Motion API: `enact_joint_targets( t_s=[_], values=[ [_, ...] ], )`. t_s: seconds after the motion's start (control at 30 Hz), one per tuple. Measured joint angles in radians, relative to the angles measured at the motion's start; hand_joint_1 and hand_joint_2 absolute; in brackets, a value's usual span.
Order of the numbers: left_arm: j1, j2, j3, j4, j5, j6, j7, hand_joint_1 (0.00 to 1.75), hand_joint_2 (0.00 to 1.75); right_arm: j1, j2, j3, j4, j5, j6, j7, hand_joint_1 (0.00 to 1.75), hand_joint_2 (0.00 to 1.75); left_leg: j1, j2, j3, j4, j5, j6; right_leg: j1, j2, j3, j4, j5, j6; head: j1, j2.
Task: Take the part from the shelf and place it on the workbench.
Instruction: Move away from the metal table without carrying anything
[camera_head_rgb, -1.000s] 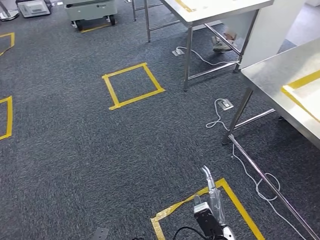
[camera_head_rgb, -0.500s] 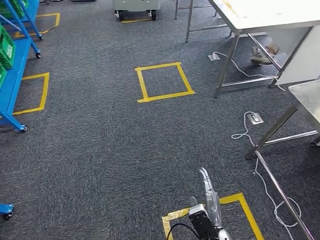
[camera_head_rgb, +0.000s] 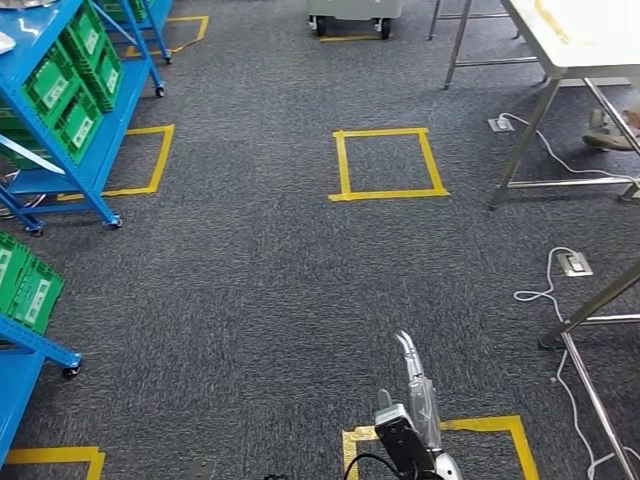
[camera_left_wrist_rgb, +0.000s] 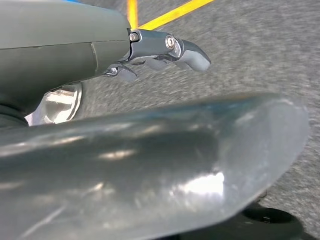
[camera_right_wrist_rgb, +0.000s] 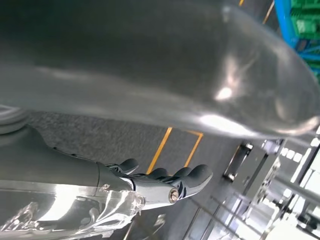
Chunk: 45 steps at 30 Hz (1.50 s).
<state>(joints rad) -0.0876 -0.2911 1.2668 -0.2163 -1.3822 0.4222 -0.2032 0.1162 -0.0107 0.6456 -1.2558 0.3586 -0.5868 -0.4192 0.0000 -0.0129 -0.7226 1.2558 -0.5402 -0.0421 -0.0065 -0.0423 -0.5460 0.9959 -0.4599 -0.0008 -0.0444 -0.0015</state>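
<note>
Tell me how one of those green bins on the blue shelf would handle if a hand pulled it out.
The green bins look like moulded plastic, so probably stiff and fairly light. They sit flat on the blue shelf, so one might slide forward once pulled. Contents aren't visible, so weight is uncertain.

Grey carpet floor (camera_head_rgb: 249, 300), yellow tape squares (camera_head_rgb: 386, 163), white cable (camera_head_rgb: 545, 292), blue wheeled shelf (camera_head_rgb: 83, 150) with green bins (camera_head_rgb: 72, 80)

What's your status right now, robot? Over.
Left hand, right hand: open, holding nothing. Part not made out; blue shelf with green bins ahead left. White cable on carpet near workbench legs, right side.
</note>
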Motion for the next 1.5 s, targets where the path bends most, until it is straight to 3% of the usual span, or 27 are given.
enact_joint_targets(
  t_s=[0.07, 0.13, 0.17, 0.2, 0.27, 0.33, 0.4, 0.47, 0.5, 0.57, 0.63, 0.7, 0.77, 0.83, 0.9, 0.97, 1.0, 1.03, 1.07, 1.13, 1.2, 1.23, 1.27, 1.3, 1.37, 1.43, 1.5],
  values=[
    [0.001, 0.0, 0.0, 0.0, 0.0, -0.001, 0.0, 0.0, 0.0, -0.002, 0.0, 0.0, 0.0, 0.0, 0.0, 0.0, 0.0, 0.0, 0.003, 0.018, 0.056, -0.09, 0.054, -0.004, -0.001, -0.029, 0.001, 0.0, -0.001, 0.003, 0.0, 0.0],
    [-0.001, 0.0, -0.001, 0.0, -0.001, -0.001, 0.0, 0.0, 0.0, -0.005, 0.0, 0.0, 0.0, 0.0, 0.0, 0.0, 0.0, 0.0, 0.002, 0.068, 0.131, -0.218, 0.097, -0.003, 0.003, -0.051, 0.003, 0.003, -0.005, 0.012, -0.002, 0.0],
    [-0.002, -0.001, -0.001, 0.0, -0.001, -0.001, 0.0, 0.0, 0.0, -0.006, 0.0, 0.0, 0.0, 0.0, 0.0, 0.0, 0.0, 0.0, 0.0, 0.085, 0.151, -0.256, 0.104, 0.002, 0.006, -0.062, 0.004, 0.005, -0.007, 0.018, -0.001, 0.0],
    [-0.002, -0.001, -0.002, 0.0, -0.001, -0.002, 0.0, 0.0, 0.0, -0.006, 0.0, 0.0, 0.0, 0.001, 0.0, 0.0, 0.0, 0.0, -0.002, 0.092, 0.157, -0.272, 0.103, 0.009, 0.009, -0.072, 0.006, 0.006, -0.009, 0.024, -0.001, 0.0],
    [0.0, -0.002, -0.002, 0.0, -0.002, -0.003, 0.0, 0.0, 0.0, -0.008, 0.0, 0.0, 0.0, 0.001, 0.0, 0.0, 0.0, 0.0, -0.004, 0.066, 0.153, -0.274, 0.104, 0.026, 0.007, -0.087, 0.009, 0.006, -0.014, 0.036, 0.002, 0.0],
    [0.001, -0.002, -0.003, 0.0, -0.002, -0.005, -0.001, 0.0, 0.0, -0.009, 0.0, 0.001, 0.0, 0.002, -0.001, 0.0, 0.0, 0.0, -0.002, 0.042, 0.153, -0.276, 0.107, 0.039, 0.001, -0.045, -0.004, 0.044, -0.042, 0.047, 0.004, 0.0],
    [-0.001, -0.002, -0.004, 0.0, -0.002, -0.006, -0.002, 0.0, 0.0, -0.004, 0.0, 0.001, 0.0, 0.002, -0.003, -0.001, 0.0, 0.0, -0.001, 0.016, 0.152, -0.277, 0.11, 0.049, -0.001, 0.018, -0.058, 0.162, -0.104, 0.05, 0.009, 0.0],
    [-0.002, -0.002, -0.006, 0.0, -0.002, -0.007, -0.002, 0.0, 0.0, 0.003, -0.001, 0.001, 0.0, 0.002, -0.005, 0.0, 0.0, 0.0, -0.003, -0.013, 0.151, -0.276, 0.111, 0.054, 0.0, 0.037, -0.122, 0.286, -0.147, 0.048, 0.012, 0.0],
    [-0.001, -0.002, -0.006, 0.0, -0.002, -0.007, -0.002, 0.0, 0.0, 0.006, -0.001, 0.001, 0.0, 0.002, -0.006, 0.0, 0.0, 0.0, -0.004, -0.028, 0.152, -0.276, 0.111, 0.054, 0.001, 0.04, -0.136, 0.304, -0.142, 0.045, 0.013, 0.0],
    [0.0, -0.002, -0.006, 0.0, -0.001, -0.009, -0.002, 0.0, 0.0, 0.008, -0.002, 0.001, -0.002, 0.004, -0.006, 0.0, 0.0, 0.0, -0.005, -0.059, 0.154, -0.275, 0.112, 0.054, 0.001, 0.051, -0.105, 0.223, -0.08, 0.038, 0.012, 0.0],
    [0.0, -0.003, -0.007, 0.0, -0.001, -0.01, -0.002, 0.0, 0.0, 0.008, -0.002, 0.001, -0.005, 0.006, -0.006, 0.001, 0.0, 0.0, -0.005, -0.088, 0.153, -0.273, 0.113, 0.049, -0.004, 0.098, -0.043, 0.085, -0.02, 0.033, 0.012, 0.0],
    [-0.001, -0.003, -0.007, 0.0, 0.0, -0.01, -0.003, 0.0, 0.0, 0.008, -0.002, 0.001, -0.007, 0.008, -0.005, 0.002, 0.0, 0.0, -0.004, -0.11, 0.146, -0.271, 0.116, 0.039, -0.006, 0.129, -0.014, 0.025, -0.006, 0.031, 0.012, 0.0],
    [0.001, -0.002, -0.007, 0.0, 0.001, -0.01, -0.003, 0.0, 0.0, 0.008, -0.002, 0.001, -0.008, 0.009, -0.005, 0.004, 0.0, 0.0, 0.0, -0.125, 0.138, -0.271, 0.12, 0.027, -0.003, 0.112, -0.012, 0.021, -0.003, 0.025, 0.011, 0.0],
    [0.001, -0.001, -0.007, 0.0, 0.002, -0.009, -0.003, 0.0, 0.0, 0.006, -0.002, 0.001, -0.01, 0.01, -0.005, 0.004, 0.0, 0.0, -0.002, -0.086, 0.124, -0.247, 0.099, 0.017, -0.004, 0.087, -0.01, 0.013, 0.002, 0.013, 0.007, 0.0],
    [-0.001, 0.0, -0.007, 0.0, 0.004, -0.009, -0.003, 0.0, 0.0, 0.008, -0.002, 0.0, -0.011, 0.011, -0.005, 0.004, 0.0, 0.0, -0.004, -0.024, 0.077, -0.15, 0.039, 0.008, -0.003, 0.059, -0.009, 0.008, 0.004, 0.004, 0.001, 0.0],
    [-0.001, 0.0, -0.007, 0.0, 0.004, -0.009, -0.003, 0.0, 0.0, 0.01, -0.002, 0.0, -0.011, 0.011, -0.005, 0.004, 0.0, 0.0, -0.001, -0.004, 0.016, -0.026, -0.014, 0.002, -0.001, 0.028, -0.01, 0.008, 0.003, 0.002, 0.0, 0.0],
    [0.0, 0.0, -0.007, 0.0, 0.004, -0.009, -0.003, 0.0, 0.0, 0.011, -0.002, 0.0, -0.011, 0.011, -0.005, 0.004, 0.0, 0.0, 0.0, -0.001, 0.003, 0.003, -0.016, -0.001, -0.001, 0.012, -0.01, 0.008, 0.002, 0.001, 0.0, 0.0],
    [0.001, 0.001, -0.007, 0.0, 0.005, -0.009, -0.003, 0.0, 0.0, 0.01, -0.002, 0.0, -0.011, 0.011, -0.005, 0.004, 0.0, 0.0, 0.001, 0.001, 0.008, -0.005, -0.001, -0.002, -0.001, -0.003, -0.01, 0.008, 0.001, 0.002, 0.0, 0.0],
    [0.001, 0.001, -0.007, 0.0, 0.006, -0.009, -0.003, 0.0, 0.0, 0.01, -0.002, 0.0, -0.011, 0.011, -0.005, 0.004, 0.0, 0.0, 0.001, 0.008, 0.033, -0.049, 0.029, -0.003, -0.002, -0.017, -0.008, 0.009, 0.0, 0.003, 0.0, 0.0],
    [0.001, 0.001, -0.007, 0.0, 0.006, -0.009, -0.003, 0.0, 0.0, 0.009, -0.002, 0.0, -0.011, 0.011, -0.005, 0.004, 0.0, 0.0, -0.002, 0.05, 0.108, -0.183, 0.087, -0.004, 0.001, -0.04, -0.004, 0.01, -0.005, 0.01, -0.001, 0.0],
    [-0.001, 0.0, -0.007, 0.0, 0.006, -0.009, -0.003, 0.0, 0.0, 0.008, -0.002, 0.0, -0.011, 0.011, -0.005, 0.004, 0.0, 0.0, -0.006, 0.083, 0.149, -0.262, 0.106, 0.008, 0.007, -0.061, 0.0, 0.011, -0.011, 0.021, 0.0, 0.0],
    [-0.001, 0.0, -0.007, 0.0, 0.006, -0.009, -0.003, 0.0, 0.0, 0.008, -0.002, 0.0, -0.011, 0.012, -0.005, 0.004, 0.0, 0.0, -0.009, 0.083, 0.15, -0.271, 0.103, 0.015, 0.01, -0.072, 0.003, 0.011, -0.013, 0.026, 0.0, 0.0],
    [-0.001, 0.0, -0.007, 0.0, 0.006, -0.009, -0.003, 0.0, 0.0, 0.007, -0.002, 0.001, -0.012, 0.012, -0.005, 0.004, 0.0, 0.0, -0.008, 0.068, 0.148, -0.272, 0.105, 0.025, 0.01, -0.083, 0.006, 0.01, -0.015, 0.03, 0.001, 0.0],
    [0.0, -0.001, -0.007, 0.0, 0.007, -0.009, -0.003, 0.0, 0.0, 0.006, -0.002, 0.001, -0.012, 0.012, -0.005, 0.004, 0.0, 0.0, -0.007, 0.055, 0.147, -0.273, 0.107, 0.03, 0.009, -0.079, 0.007, 0.013, -0.02, 0.036, 0.002, 0.0],
    [0.0, -0.001, -0.007, 0.0, 0.008, -0.008, -0.004, 0.0, 0.0, 0.005, -0.002, 0.001, -0.015, 0.012, -0.005, 0.004, 0.0, 0.0, -0.003, 0.03, 0.148, -0.275, 0.11, 0.042, 0.003, -0.033, -0.014, 0.065, -0.056, 0.046, 0.004, 0.0],
    [-0.001, -0.002, -0.007, 0.0, 0.008, -0.008, -0.004, 0.0, 0.0, 0.007, -0.003, 0.001, -0.016, 0.012, -0.006, 0.004, 0.0, 0.0, -0.001, 0.006, 0.147, -0.275, 0.112, 0.051, 0.001, 0.022, -0.076, 0.194, -0.117, 0.049, 0.009, 0.0],
    [-0.001, -0.002, -0.007, 0.0, 0.008, -0.008, -0.005, 0.0, 0.0, 0.01, -0.003, 0.001, -0.016, 0.012, -0.006, 0.005, 0.0, 0.0, -0.002, -0.022, 0.147, -0.275, 0.112, 0.054, 0.002, 0.037, -0.136, 0.302, -0.148, 0.048, 0.012, 0.0]
  ],
)
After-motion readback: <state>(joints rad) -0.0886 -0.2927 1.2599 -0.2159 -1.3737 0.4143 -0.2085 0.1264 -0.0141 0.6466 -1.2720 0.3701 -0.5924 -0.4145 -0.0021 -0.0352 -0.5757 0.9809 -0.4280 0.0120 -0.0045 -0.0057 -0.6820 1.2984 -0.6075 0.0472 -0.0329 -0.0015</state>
